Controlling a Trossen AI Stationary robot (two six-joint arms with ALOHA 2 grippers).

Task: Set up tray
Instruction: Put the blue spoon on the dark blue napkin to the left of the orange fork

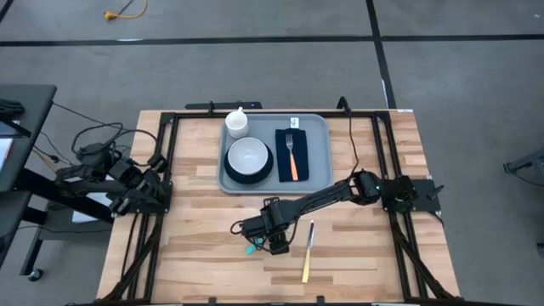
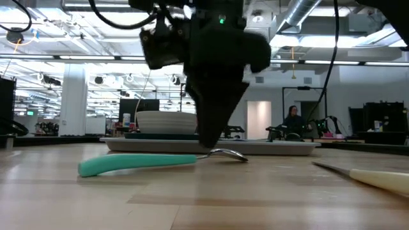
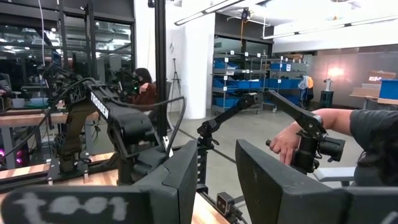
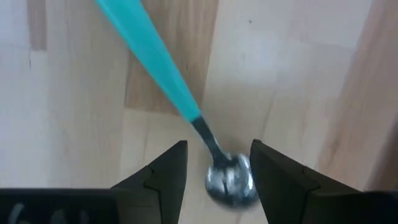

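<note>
The pale grey-blue tray (image 1: 316, 174) lies at the table's far middle and holds a white cup (image 1: 236, 124), a white bowl on a dark plate (image 1: 248, 159), and a black napkin with an orange-handled fork (image 1: 291, 155). A spoon with a teal handle (image 4: 149, 59) lies flat on the wood near the table's middle. My right gripper (image 4: 217, 165) points down over it, open, one finger on each side of the metal neck just above the spoon's bowl (image 4: 231, 180), without touching it. In the low view the spoon (image 2: 137, 164) lies under that gripper (image 2: 214, 137). My left gripper (image 3: 214, 180) waits open at the left edge.
A knife with a pale yellow handle (image 1: 307, 255) lies on the wood to the right of the spoon, toward the near edge. In the left wrist view a person's hand (image 3: 287, 140) is in the room beyond the table. Bare wood lies left of the spoon.
</note>
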